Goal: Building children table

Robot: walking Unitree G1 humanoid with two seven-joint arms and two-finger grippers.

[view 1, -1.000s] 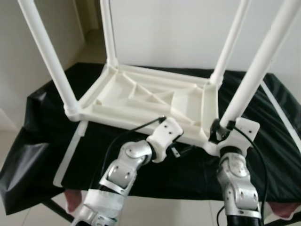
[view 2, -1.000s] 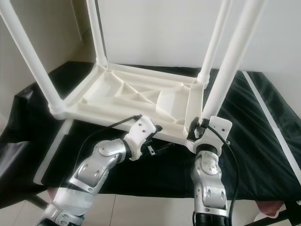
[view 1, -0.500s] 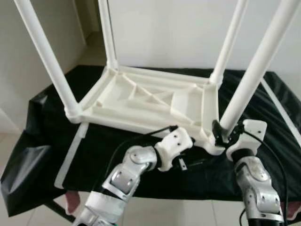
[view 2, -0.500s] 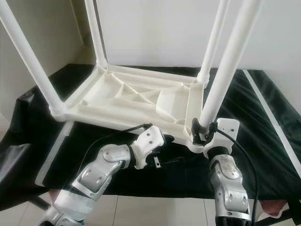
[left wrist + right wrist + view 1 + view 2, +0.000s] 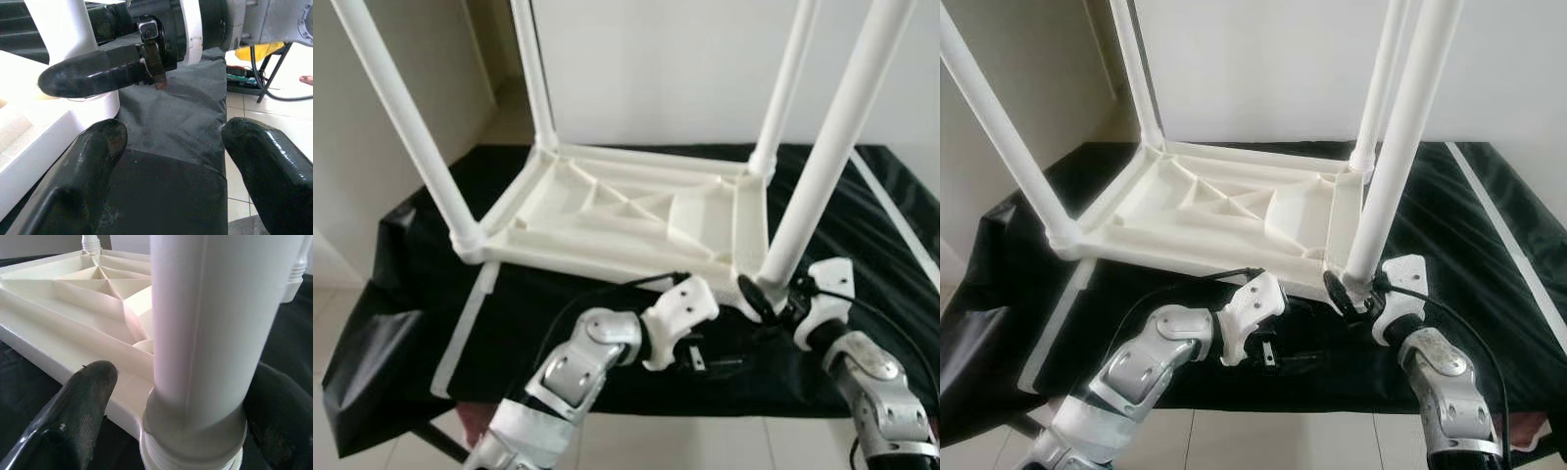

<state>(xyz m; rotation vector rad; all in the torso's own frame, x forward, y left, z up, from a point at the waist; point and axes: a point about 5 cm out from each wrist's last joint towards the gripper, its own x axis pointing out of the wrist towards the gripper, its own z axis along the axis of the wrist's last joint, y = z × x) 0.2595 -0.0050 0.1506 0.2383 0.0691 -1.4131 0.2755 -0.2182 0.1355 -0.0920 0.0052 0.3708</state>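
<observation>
White table [image 5: 626, 211] upside down, centre frame, on black-draped bench [image 5: 401, 255]. Right gripper [image 5: 766, 295] jaws straddle near-right leg [image 5: 822, 166] base, contact unclear. Left gripper [image 5: 700, 354] jaws released, lower centre.

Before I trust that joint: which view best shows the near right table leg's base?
The right wrist view: the leg base sits close between the right gripper fingers. Eye views show it small; the left wrist view shows part.

Silver jointed arms [image 5: 578, 362]; white wrists; black cables, black jaws.
</observation>
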